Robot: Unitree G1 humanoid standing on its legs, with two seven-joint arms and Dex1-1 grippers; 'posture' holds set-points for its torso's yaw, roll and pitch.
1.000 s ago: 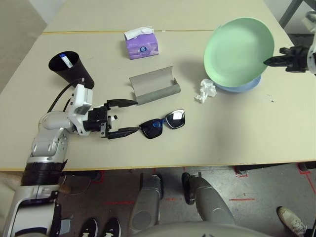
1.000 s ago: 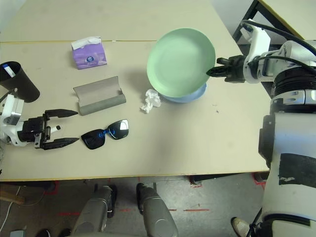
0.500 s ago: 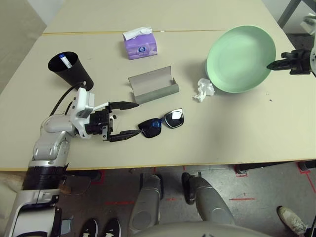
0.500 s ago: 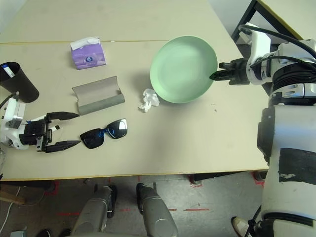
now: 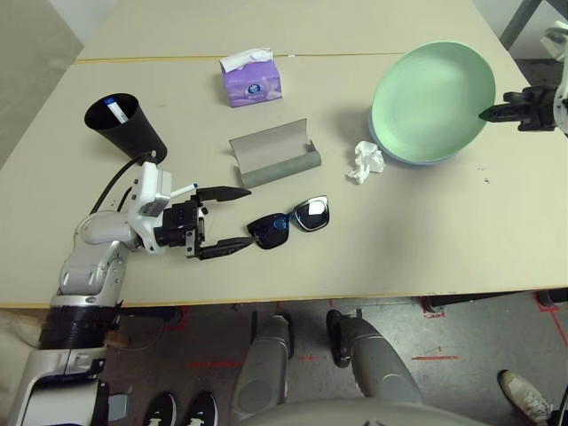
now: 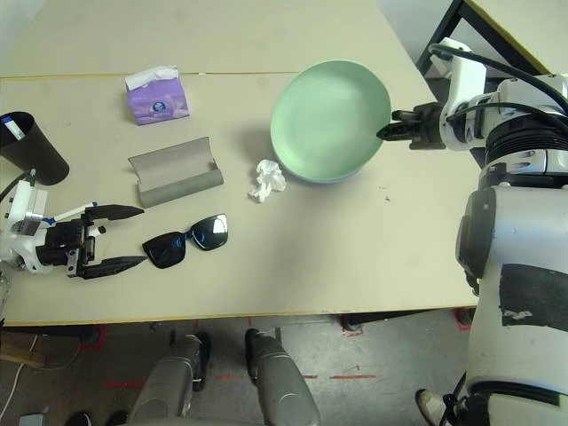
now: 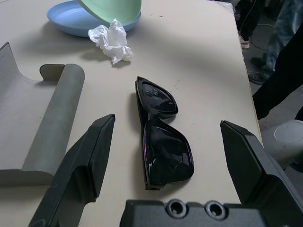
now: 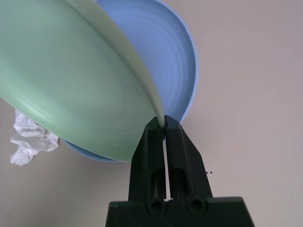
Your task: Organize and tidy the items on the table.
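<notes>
Pinching the rim of the light-green plate, the right pincer holds it tilted over the light-blue plate. A crumpled tissue lies just beside the blue plate. Well apart from it, the left pincer is spread wide in the air, short of the black sunglasses, next to the grey glasses case on the surface.

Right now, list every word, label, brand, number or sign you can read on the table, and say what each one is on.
No text here can be read.
Purple tissue box: a round dark blue emblem on its front, too small to read.
Marker pen in the black cup: a blue cap and white barrel, any print too small to tell.
Sunglasses, glasses case, green plate, blue plate: no markings show.
</notes>
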